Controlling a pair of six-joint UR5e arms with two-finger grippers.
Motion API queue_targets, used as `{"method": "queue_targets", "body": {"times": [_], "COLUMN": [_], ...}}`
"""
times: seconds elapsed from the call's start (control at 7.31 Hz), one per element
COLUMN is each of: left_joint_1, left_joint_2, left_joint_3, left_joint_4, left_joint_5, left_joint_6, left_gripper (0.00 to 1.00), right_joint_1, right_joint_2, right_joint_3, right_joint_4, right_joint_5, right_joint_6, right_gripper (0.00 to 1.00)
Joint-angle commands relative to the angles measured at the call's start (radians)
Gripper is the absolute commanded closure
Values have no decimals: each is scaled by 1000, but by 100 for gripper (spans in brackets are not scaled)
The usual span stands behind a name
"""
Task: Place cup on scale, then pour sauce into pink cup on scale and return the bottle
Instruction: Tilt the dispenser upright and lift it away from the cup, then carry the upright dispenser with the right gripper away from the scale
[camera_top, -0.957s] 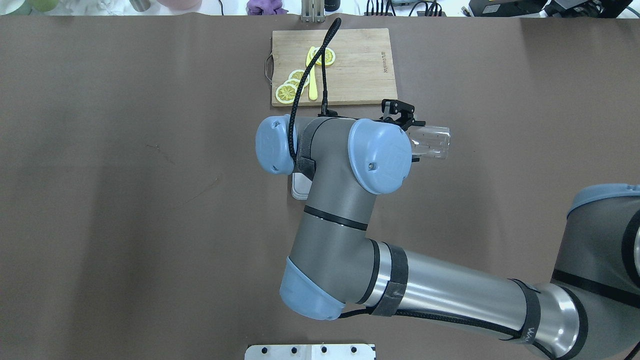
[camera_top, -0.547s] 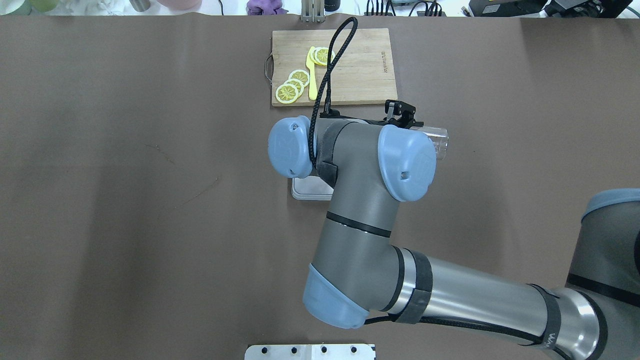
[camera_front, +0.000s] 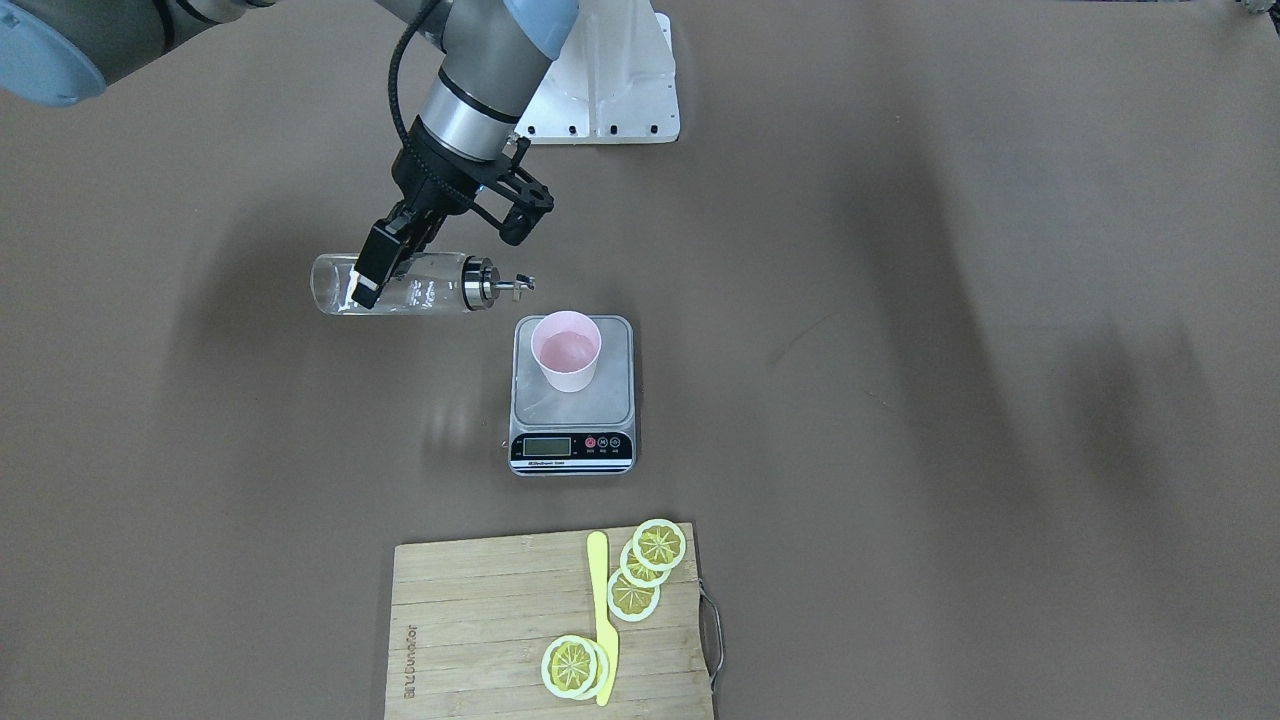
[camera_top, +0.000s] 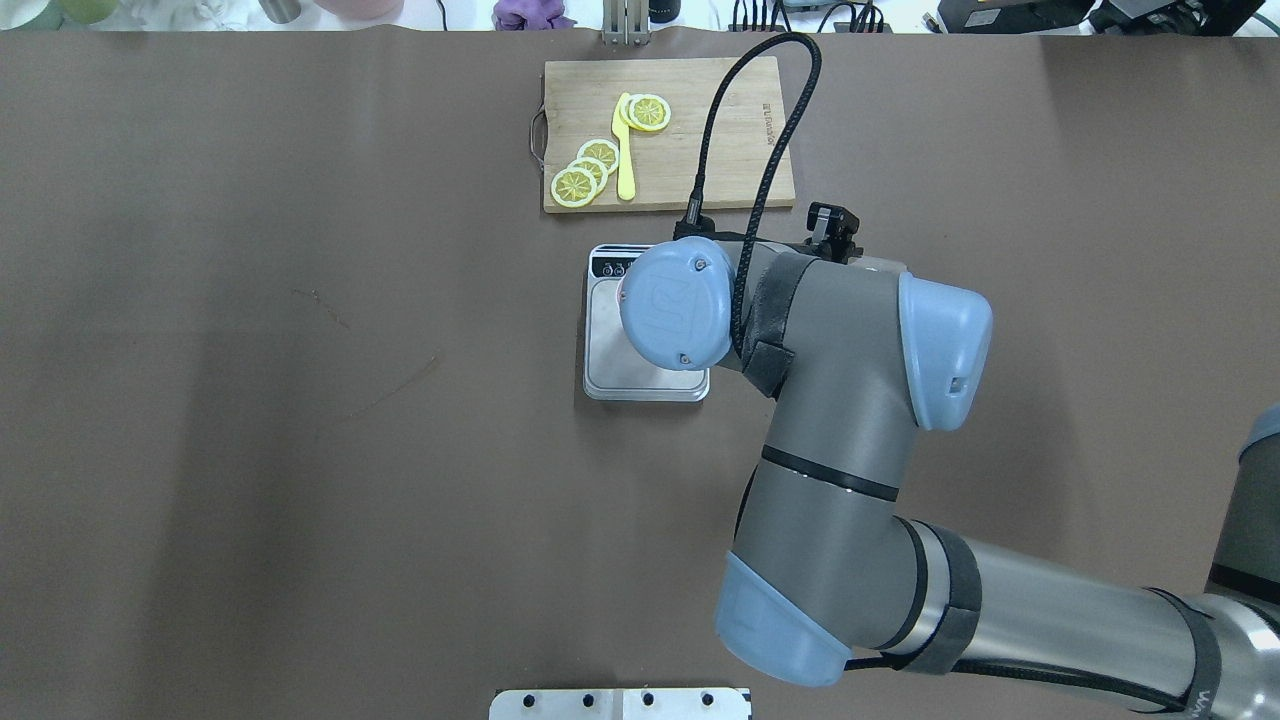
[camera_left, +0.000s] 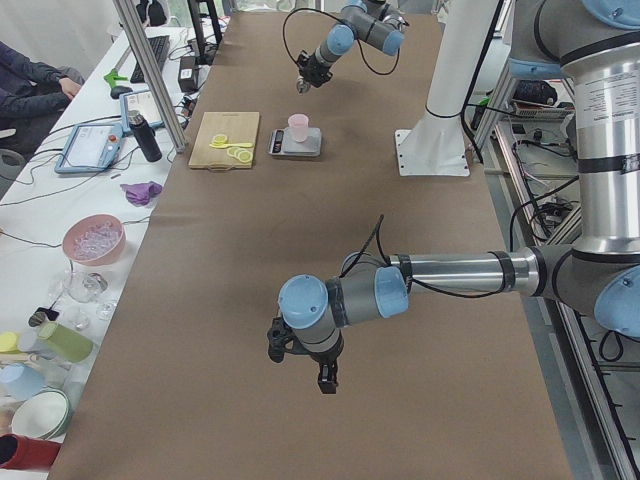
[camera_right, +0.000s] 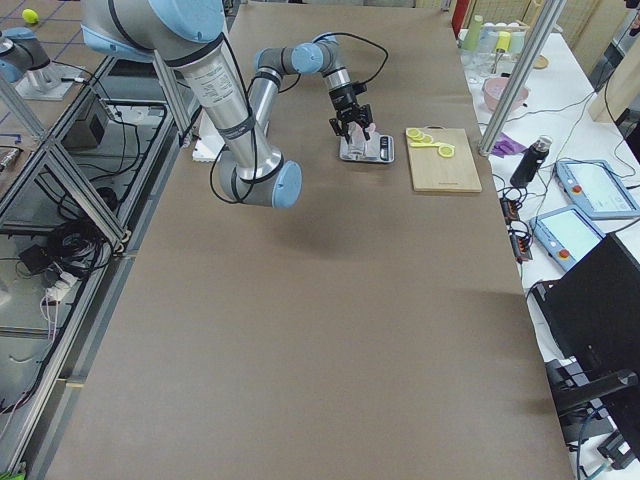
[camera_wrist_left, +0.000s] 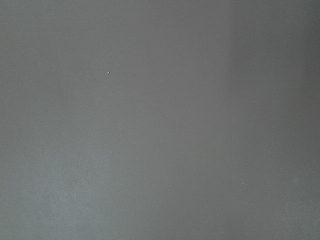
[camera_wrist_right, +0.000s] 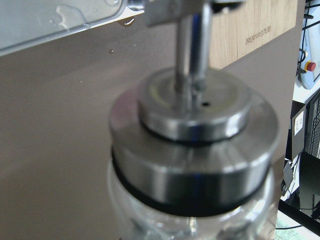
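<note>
The pink cup (camera_front: 566, 350) stands upright on the steel scale (camera_front: 572, 440); in the overhead view my wrist hides the cup and only part of the scale (camera_top: 625, 375) shows. My right gripper (camera_front: 372, 268) is shut on the clear glass bottle (camera_front: 410, 284), held horizontal above the table beside the scale. Its chrome spout (camera_front: 518, 284) points toward the cup and stops short of its rim. The right wrist view shows the chrome cap (camera_wrist_right: 192, 150) close up. I cannot make out sauce in the bottle. My left gripper (camera_left: 300, 365) shows only in the exterior left view; I cannot tell its state.
A wooden cutting board (camera_front: 470, 640) with lemon slices (camera_front: 640, 570) and a yellow knife (camera_front: 602, 620) lies in front of the scale; it also shows in the overhead view (camera_top: 730, 130). The white robot base plate (camera_front: 610, 100) is behind the scale. The left wrist view shows only brown table cover.
My right arm has swung toward the overhead view's right, uncovering the scale's display end. The bottle stays gripped and horizontal, and the arm now hides most of it from above.
</note>
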Motion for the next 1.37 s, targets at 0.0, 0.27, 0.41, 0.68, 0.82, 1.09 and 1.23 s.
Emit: {"method": "queue_targets", "body": {"times": [0.0,0.27,0.41,0.68,0.82,1.09,1.23], "left_joint_1": [0,-2,-2,-2,-2,-2,-2], "left_joint_2": [0,0,0,0,0,0,0], "left_joint_3": [-2,-8,-9,-6,-6,-14,-15], "left_joint_4": [-2,-2,-2,-2,-2,-4,-4], "left_joint_5": [-2,-2,-2,-2,-2,0,0], "left_joint_6": [1,6,7,9,7,7,7], "left_gripper": [1,1,1,1,1,1,1], "right_joint_1": [62,123,154,192,214,274,309], "right_joint_2": [-91,-165,-200,-315,-385,-494,-507], "right_joint_3": [31,37,37,37,37,34,33], "right_joint_4": [173,331,396,605,740,981,1028], "right_joint_5": [86,169,224,310,365,503,572], "right_joint_6": [-11,-49,-59,-59,-59,-59,-60], "right_gripper": [100,100,100,100,100,100,100]}}
